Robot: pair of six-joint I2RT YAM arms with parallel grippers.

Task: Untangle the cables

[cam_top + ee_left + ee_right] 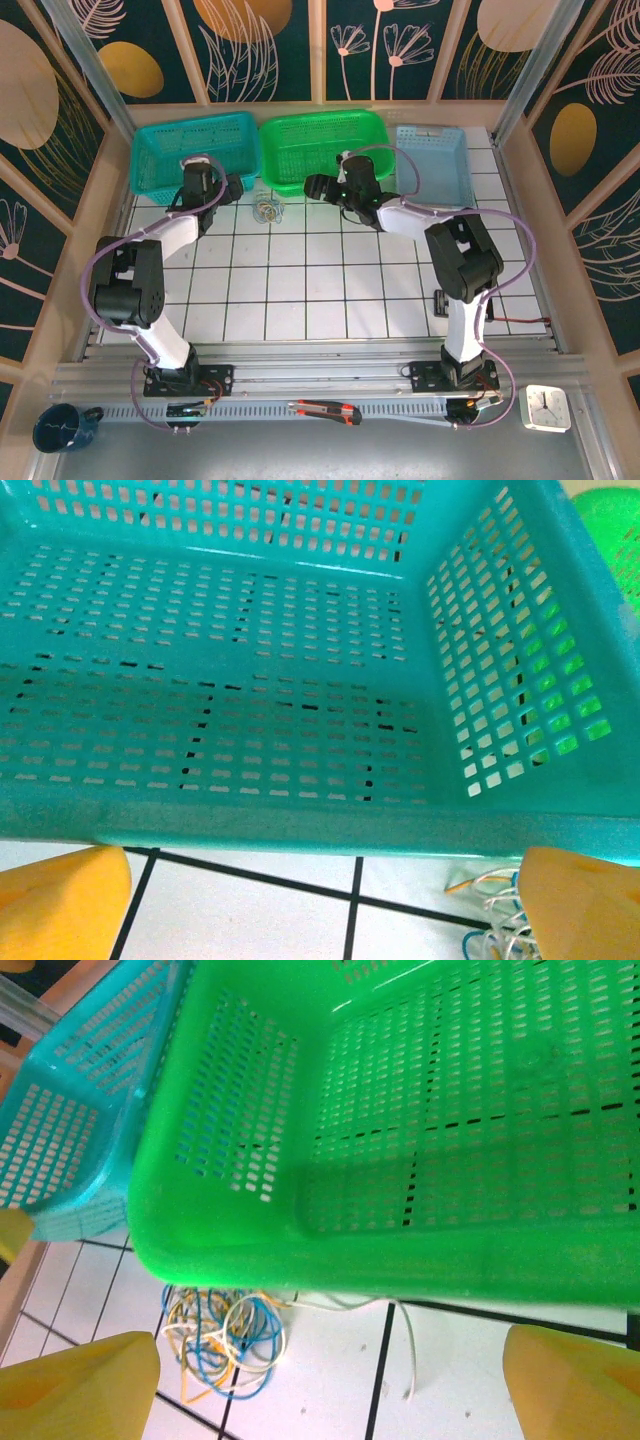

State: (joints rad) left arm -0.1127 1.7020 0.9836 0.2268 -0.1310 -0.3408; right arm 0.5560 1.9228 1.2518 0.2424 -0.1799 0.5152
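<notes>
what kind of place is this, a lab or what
Most likely a robot lab work cell: two arms bolted to a rail at the edge of a white gridded table, patterned panels walling it in, and three plastic baskets lined up behind a small bunch of cables.

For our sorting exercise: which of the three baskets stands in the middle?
The green basket; the teal basket stands left of it, the pale blue basket right.

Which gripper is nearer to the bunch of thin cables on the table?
Left, narrowly. The left gripper sits just left of the cables, which lie beside its finger in the left wrist view. The right gripper is to their right, slightly farther off.
</notes>
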